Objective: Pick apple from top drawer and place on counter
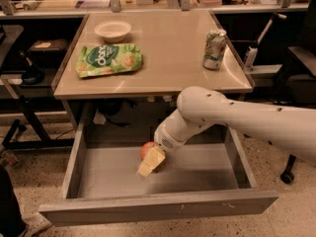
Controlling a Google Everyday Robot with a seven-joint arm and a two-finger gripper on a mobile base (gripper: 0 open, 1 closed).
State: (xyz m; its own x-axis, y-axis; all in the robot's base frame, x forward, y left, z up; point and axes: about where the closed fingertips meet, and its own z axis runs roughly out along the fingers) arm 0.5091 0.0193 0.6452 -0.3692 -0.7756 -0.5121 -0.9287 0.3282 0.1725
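tool (150, 163) inside the open top drawer (197, 174), below the middle of the front edge of the worktop (168, 48), with the apple (146, 149) just behind it, on the side toward the front-left corner; whether the tool grips the apple cannot be told.

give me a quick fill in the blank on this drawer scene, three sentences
1. The gripper is down in the open drawer, right at the ____.
2. On the counter the can stands ____, not tipped over.
3. The white ____ sits behind the green bag.

Missing words: apple; upright; bowl
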